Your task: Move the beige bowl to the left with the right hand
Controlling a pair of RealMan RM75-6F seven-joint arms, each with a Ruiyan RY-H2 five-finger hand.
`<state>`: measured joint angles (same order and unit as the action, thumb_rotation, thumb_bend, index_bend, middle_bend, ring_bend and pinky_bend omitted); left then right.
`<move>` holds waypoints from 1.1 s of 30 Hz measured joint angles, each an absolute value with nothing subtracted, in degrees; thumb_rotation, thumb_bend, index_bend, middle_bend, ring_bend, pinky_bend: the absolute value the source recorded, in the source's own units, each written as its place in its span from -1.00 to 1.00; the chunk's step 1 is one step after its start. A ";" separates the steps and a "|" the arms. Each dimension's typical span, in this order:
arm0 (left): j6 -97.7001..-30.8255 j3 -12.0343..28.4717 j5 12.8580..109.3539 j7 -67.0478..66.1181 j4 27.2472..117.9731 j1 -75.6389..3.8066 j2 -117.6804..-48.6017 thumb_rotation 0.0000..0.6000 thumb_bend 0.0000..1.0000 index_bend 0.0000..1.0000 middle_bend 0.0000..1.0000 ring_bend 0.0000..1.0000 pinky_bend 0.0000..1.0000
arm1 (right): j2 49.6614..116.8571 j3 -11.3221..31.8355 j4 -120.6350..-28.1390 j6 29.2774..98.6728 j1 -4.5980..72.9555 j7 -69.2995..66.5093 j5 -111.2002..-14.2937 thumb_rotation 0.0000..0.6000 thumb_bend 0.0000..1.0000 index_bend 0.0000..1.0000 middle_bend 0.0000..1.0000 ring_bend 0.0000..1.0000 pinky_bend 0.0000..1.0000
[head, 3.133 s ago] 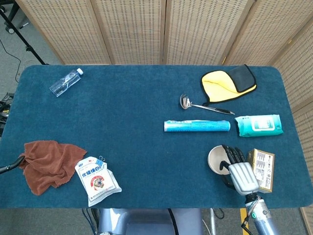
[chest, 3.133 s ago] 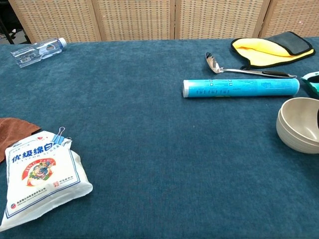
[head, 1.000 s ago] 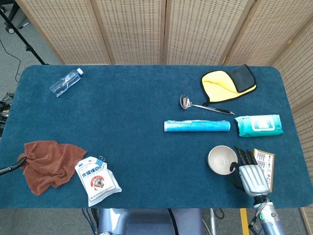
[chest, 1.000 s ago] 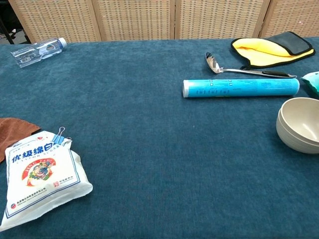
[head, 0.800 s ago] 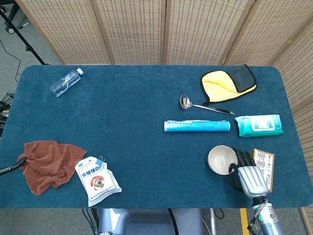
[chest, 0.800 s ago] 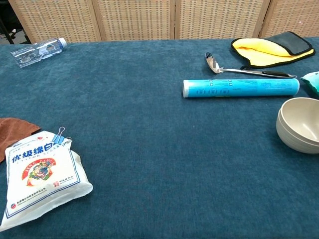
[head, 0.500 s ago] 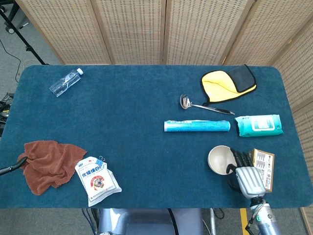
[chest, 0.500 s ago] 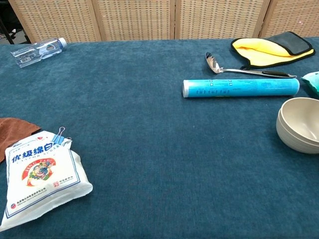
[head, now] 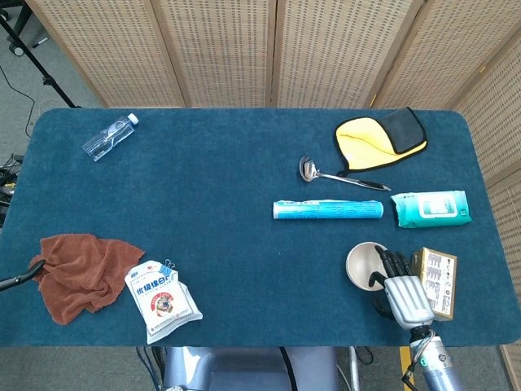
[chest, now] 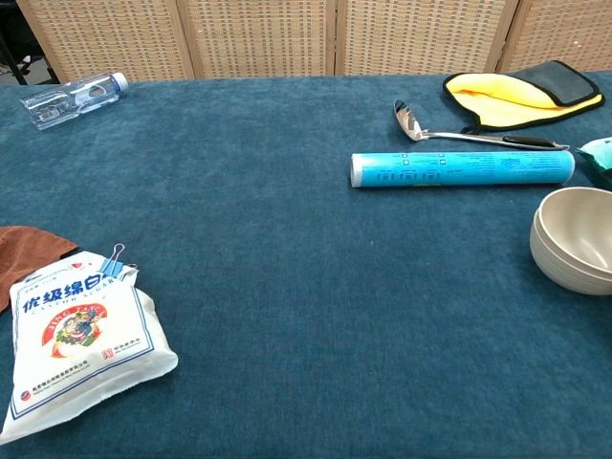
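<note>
The beige bowl (head: 364,264) stands upright on the blue table near the front right; the chest view shows it at the right edge (chest: 572,241). My right hand (head: 400,287) shows only in the head view, just right of the bowl. Its dark fingers (head: 389,264) are spread and reach over the bowl's right rim. I cannot see them closed on the rim, and the bowl rests on the table. Of my left hand only a black fingertip shows, at the left edge of the head view.
A tan box (head: 435,283) lies right of the hand. Behind the bowl are a cyan tube (head: 327,209), a wipes pack (head: 430,208), a ladle (head: 335,175) and a yellow cloth (head: 378,139). Far left: sugar bag (head: 161,299), brown towel (head: 77,273), bottle (head: 109,137).
Over the last second my right hand has shifted slightly left, and its fingers overlap the right rim. The bowl has not moved.
</note>
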<state>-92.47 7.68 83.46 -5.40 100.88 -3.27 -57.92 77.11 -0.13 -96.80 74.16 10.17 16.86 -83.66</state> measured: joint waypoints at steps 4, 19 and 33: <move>-92.40 7.73 83.41 -5.20 100.75 -3.32 -57.89 -0.34 -1.00 -1.00 -1.00 -1.00 -1.00 | 77.32 -0.19 -96.83 73.93 10.26 17.07 -83.47 1.00 -0.17 -0.09 -1.00 -1.00 -1.00; -92.25 7.62 83.70 -5.03 100.46 -3.48 -57.98 -0.34 -1.00 -1.00 -1.00 -1.00 -1.00 | 78.78 0.06 -95.24 72.95 10.82 16.19 -82.69 1.00 -0.17 -0.09 -1.00 -1.00 -1.00; -91.95 7.49 83.86 -4.69 100.21 -3.64 -58.08 -0.34 -1.00 -1.00 -1.00 -1.00 -1.00 | 79.83 0.56 -94.65 72.20 11.61 16.41 -82.04 1.00 -0.17 -0.09 -1.00 -1.00 -1.00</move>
<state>-91.95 7.49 83.86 -4.69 100.21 -3.64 -58.08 79.83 0.56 -94.65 72.20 11.61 16.41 -82.04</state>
